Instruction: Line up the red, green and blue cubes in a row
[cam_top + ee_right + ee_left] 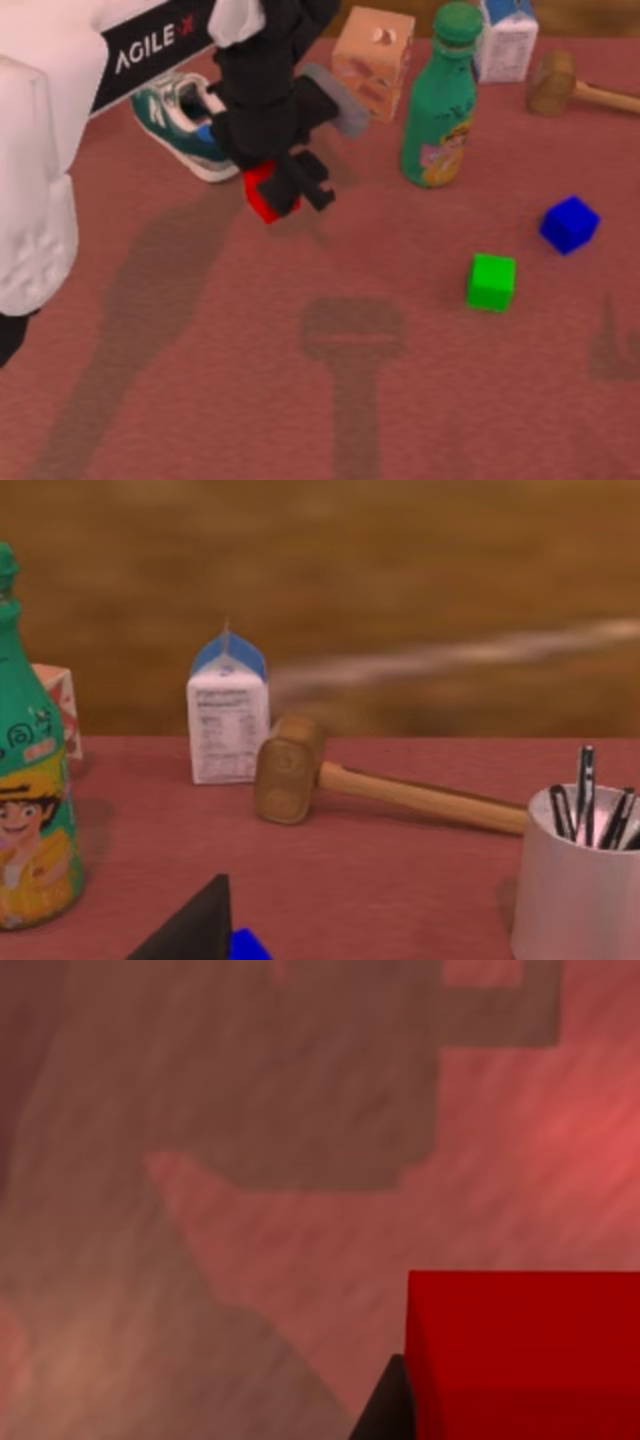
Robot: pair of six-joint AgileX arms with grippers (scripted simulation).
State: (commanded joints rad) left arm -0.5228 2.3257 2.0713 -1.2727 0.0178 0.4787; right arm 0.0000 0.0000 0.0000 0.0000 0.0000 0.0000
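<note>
Slippage is the main risk: the red cube (262, 196), at the table's (200, 400) left-centre, is clamped by the left gripper (285, 190) and could be dropped. Green cube (491, 281) and blue cube (570, 223) lie right; sneaker (180, 125) and bottle (442, 100) crowd nearby. The right gripper's jaws cannot be judged

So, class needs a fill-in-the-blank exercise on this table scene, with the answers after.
1. The left gripper is at the ____ cube.
2. On the table, the green cube lies nearest the ____ cube.
3. The wooden ____ lies beside the milk carton.
4. The white cup holds ____.

Answers: red; blue; mallet; pens
</note>
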